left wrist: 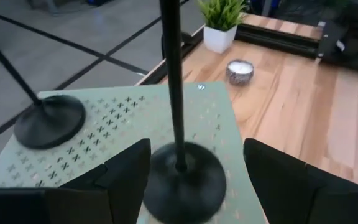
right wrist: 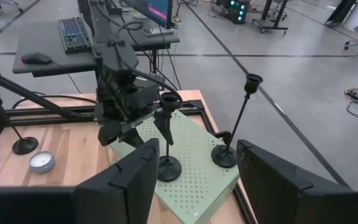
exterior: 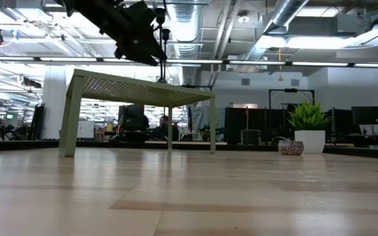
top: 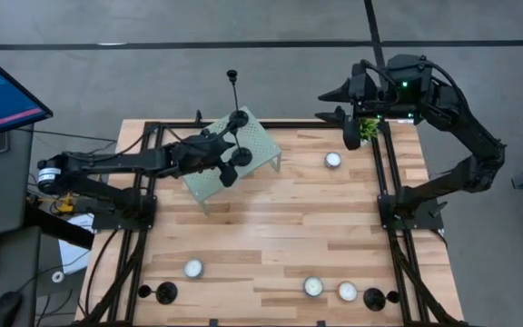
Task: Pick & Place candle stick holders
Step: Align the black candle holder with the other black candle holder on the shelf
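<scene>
Hovering over the green stand, the left gripper stands open astride a candle holder, touching neither side, its base resting between the fingers, seemingly just set down. A taller holder stands beside. The right gripper, open and empty, waits well apart.

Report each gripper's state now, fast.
Left gripper: open, fingers either side of a candle stick holder on the green stand, not gripping it.
Right gripper: open, empty, raised at the table's far right corner.

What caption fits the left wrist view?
Open left end effector straddling a candle holder standing on the green stand.
</scene>
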Robot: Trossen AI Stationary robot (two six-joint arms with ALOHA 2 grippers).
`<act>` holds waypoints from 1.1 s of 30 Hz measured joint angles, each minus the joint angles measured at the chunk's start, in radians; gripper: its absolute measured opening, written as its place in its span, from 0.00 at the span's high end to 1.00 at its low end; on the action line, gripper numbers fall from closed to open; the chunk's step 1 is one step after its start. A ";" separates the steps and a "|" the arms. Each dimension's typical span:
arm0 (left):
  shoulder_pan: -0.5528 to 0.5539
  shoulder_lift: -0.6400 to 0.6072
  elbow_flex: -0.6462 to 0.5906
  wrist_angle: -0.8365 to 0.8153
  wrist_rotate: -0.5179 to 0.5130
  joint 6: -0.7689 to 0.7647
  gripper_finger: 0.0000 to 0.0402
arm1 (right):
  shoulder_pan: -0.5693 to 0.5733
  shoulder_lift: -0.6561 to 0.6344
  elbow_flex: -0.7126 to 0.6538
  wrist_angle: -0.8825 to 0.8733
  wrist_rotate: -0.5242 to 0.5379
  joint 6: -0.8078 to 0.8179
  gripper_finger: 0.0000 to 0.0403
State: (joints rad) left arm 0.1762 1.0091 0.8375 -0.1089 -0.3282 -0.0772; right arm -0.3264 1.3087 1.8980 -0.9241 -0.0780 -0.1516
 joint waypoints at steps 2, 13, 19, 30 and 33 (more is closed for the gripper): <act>0.000 -0.002 0.002 0.013 -0.009 0.003 0.38 | 0.000 0.000 0.000 0.000 0.000 0.000 0.49; 0.000 -0.008 0.002 0.119 -0.023 0.074 0.53 | 0.000 0.000 0.000 0.000 0.000 -0.004 0.52; 0.015 0.000 0.002 0.120 -0.023 0.081 0.67 | 0.000 0.000 0.000 0.000 0.000 -0.004 0.54; 0.027 0.005 0.002 0.244 -0.063 0.125 0.96 | 0.000 0.000 0.000 -0.005 0.000 0.000 0.58; 0.028 0.014 0.002 0.281 -0.093 0.126 0.97 | 0.000 0.000 0.000 -0.007 0.000 0.000 0.59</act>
State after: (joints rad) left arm 0.2047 1.0228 0.8391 0.1720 -0.4214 0.0486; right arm -0.3267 1.3087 1.8980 -0.9314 -0.0783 -0.1513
